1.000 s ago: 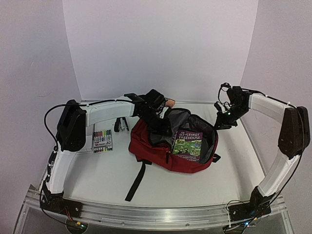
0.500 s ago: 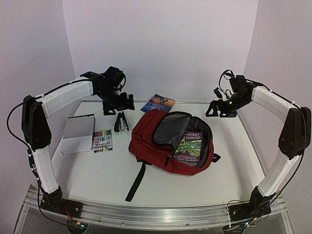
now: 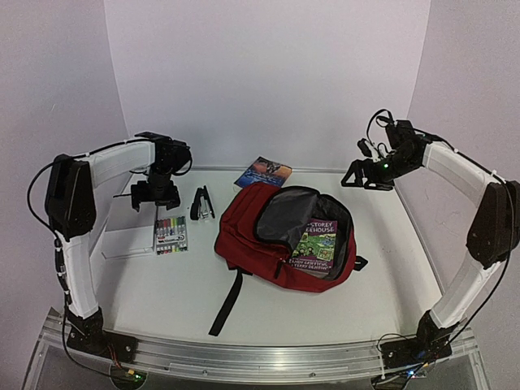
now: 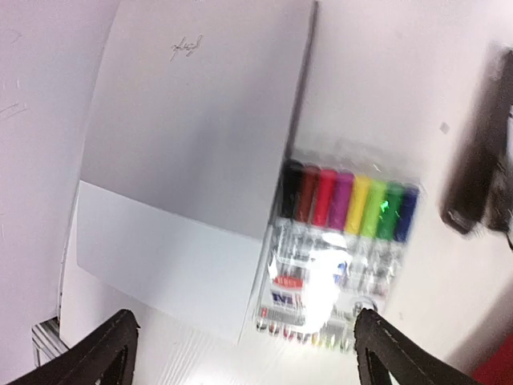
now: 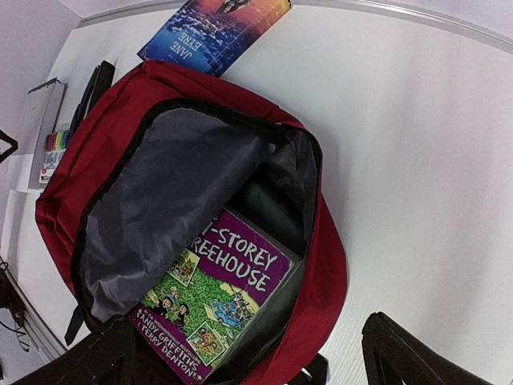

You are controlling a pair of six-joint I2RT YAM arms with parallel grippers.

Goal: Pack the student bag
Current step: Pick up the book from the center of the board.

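Observation:
The student bag (image 3: 244,236) is a dark red backpack lying in the middle of the table, its grey-lined mouth wide open (image 5: 329,265). A purple and green storybook (image 3: 315,244) (image 5: 220,301) lies inside the opening. My left gripper (image 3: 154,195) (image 4: 244,341) hovers open above a clear pack of coloured markers (image 3: 171,234) (image 4: 341,249) and a white notebook (image 4: 200,136). My right gripper (image 3: 357,175) (image 5: 248,357) hangs open in the air at the far right, above and behind the bag. Neither gripper holds anything.
A blue paperback (image 3: 263,171) (image 5: 216,28) lies behind the bag near the back wall. A black stapler (image 3: 201,203) (image 4: 481,160) sits between the markers and the bag. A black strap (image 3: 227,301) trails from the bag toward the near edge.
Both grippers let go at the bag's mouth and opened. The left arm swung left to above the markers. The right one rose a little on the right. The storybook settled deeper in the bag.

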